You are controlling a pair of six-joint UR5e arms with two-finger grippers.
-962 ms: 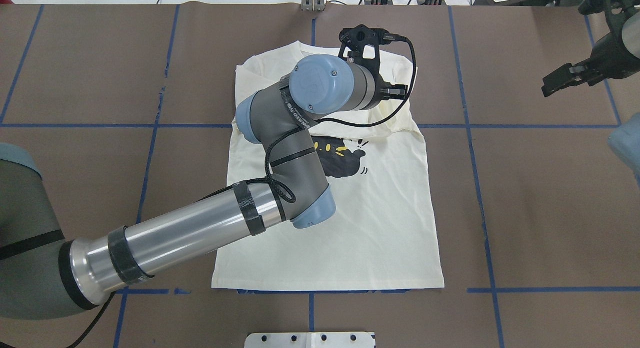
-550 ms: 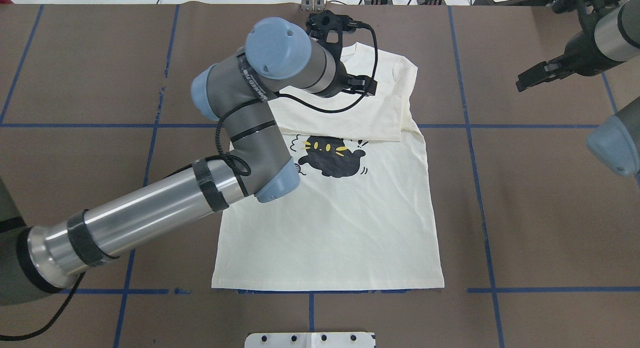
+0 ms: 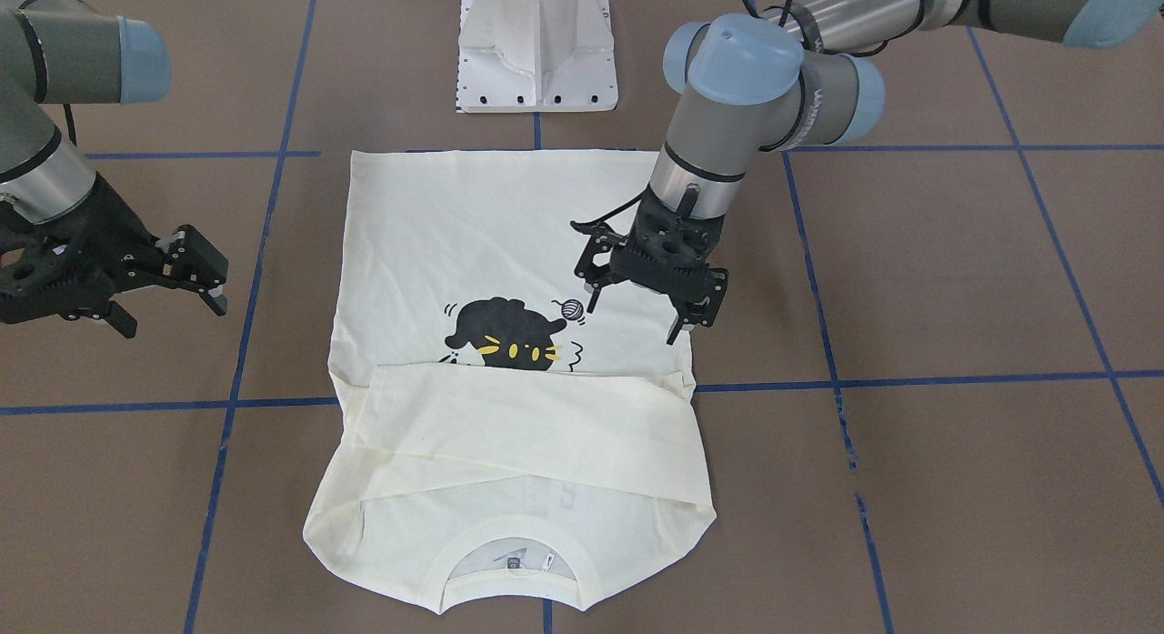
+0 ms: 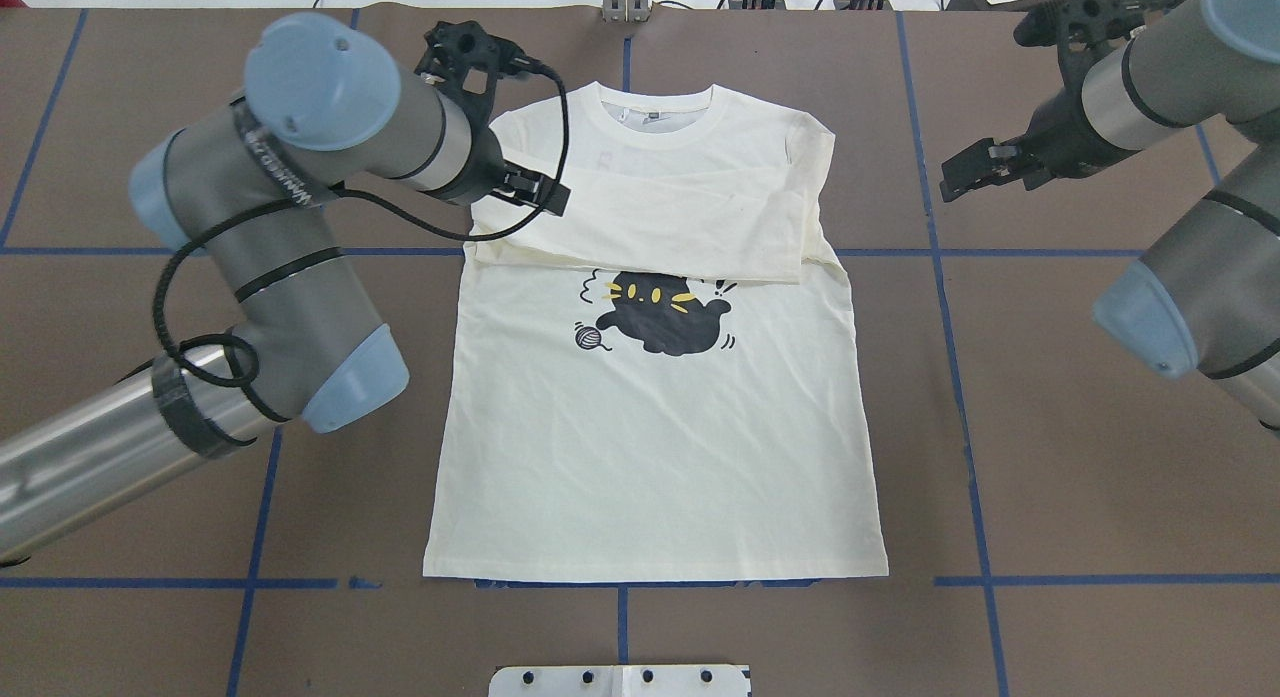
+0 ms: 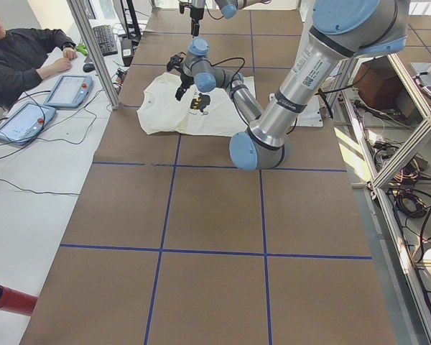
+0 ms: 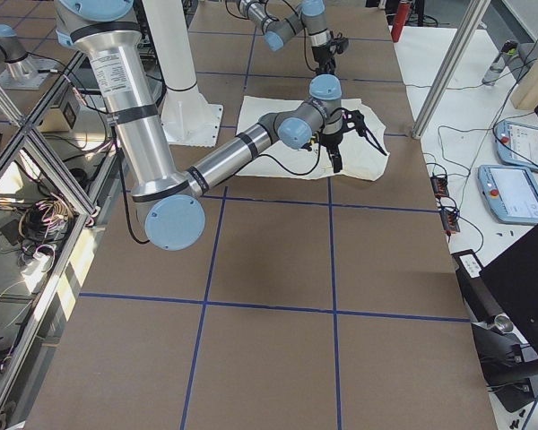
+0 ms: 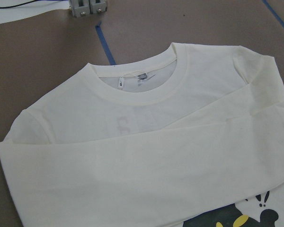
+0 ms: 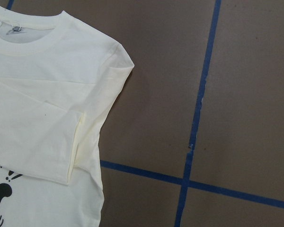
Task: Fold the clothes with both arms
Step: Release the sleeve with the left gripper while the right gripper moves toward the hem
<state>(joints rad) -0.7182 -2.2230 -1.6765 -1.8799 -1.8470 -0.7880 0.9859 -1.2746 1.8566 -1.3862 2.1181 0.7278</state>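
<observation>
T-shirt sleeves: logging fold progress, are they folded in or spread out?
Folded in: the sleeves lie across the chest, covering the cat print's top edge; the T-shirt body is spread flat.

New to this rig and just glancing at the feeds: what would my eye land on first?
The cream T-shirt lying flat mid-table, black cat print facing up, sleeves folded across the chest. Next, the left gripper hanging open and empty by the shirt's edge on the robot's left, and the right gripper open over the brown table on the other side.

left gripper (image 3: 634, 314) now further left
</observation>
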